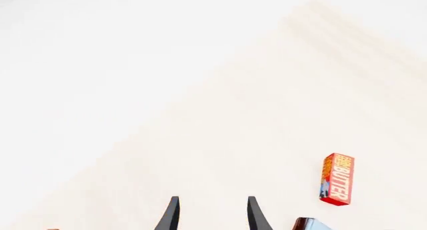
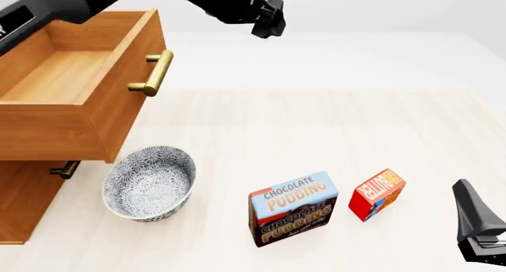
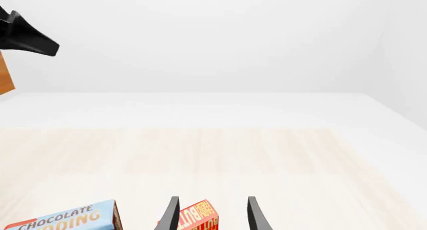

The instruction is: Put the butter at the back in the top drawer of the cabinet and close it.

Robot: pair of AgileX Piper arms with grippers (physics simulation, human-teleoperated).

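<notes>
With the top drawer (image 2: 71, 76) already pulled open, the right gripper (image 3: 212, 215), jaws spread, stays at the near right, away from the butter (image 2: 377, 194) beside the pudding box (image 2: 293, 208); left gripper (image 1: 212, 216) hangs open.

The black left arm reaches high across the scene, its black two-fingered left gripper (image 1: 212, 215) held aloft with jaws parted and nothing between them, while the black two-fingered right gripper (image 3: 212, 215) sits low at the near right, fingers likewise spread apart.
</notes>
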